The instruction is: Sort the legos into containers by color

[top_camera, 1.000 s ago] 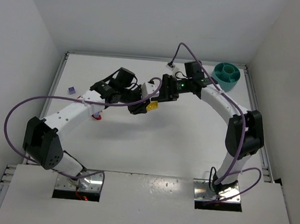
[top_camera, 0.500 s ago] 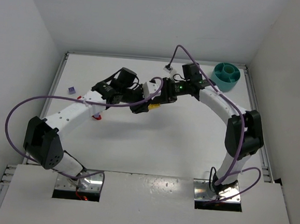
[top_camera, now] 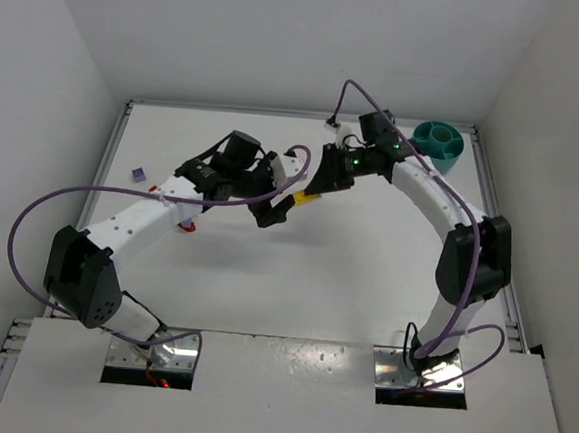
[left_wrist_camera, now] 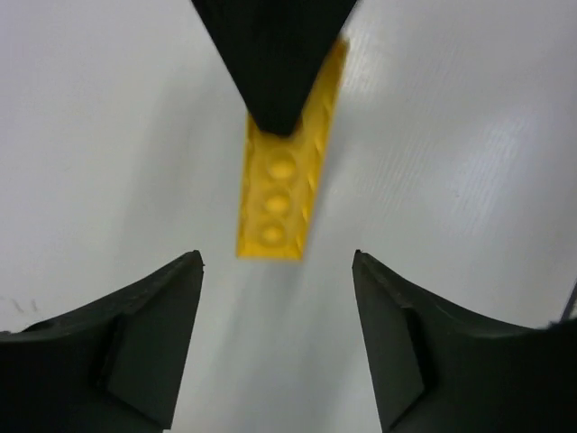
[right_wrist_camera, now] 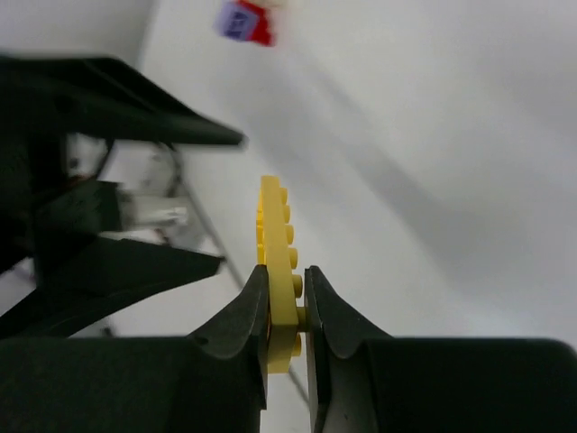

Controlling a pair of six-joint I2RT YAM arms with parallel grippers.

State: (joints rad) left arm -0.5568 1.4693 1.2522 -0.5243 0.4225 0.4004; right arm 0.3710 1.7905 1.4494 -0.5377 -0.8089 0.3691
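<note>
Both arms stretch inward, nearly meeting — left fingers [left_wrist_camera: 117,352] spread, right fingers [right_wrist_camera: 236,332] pinched.

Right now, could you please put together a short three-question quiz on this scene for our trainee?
1. True or false: the yellow brick already lies in the teal tub.
2. Which jaws clamp the yellow brick? A: the left jaws. B: the right jaws. C: both.
3. Fill in: the left jaws stand ___.

Key: 1 false; 2 B; 3 open.
</note>
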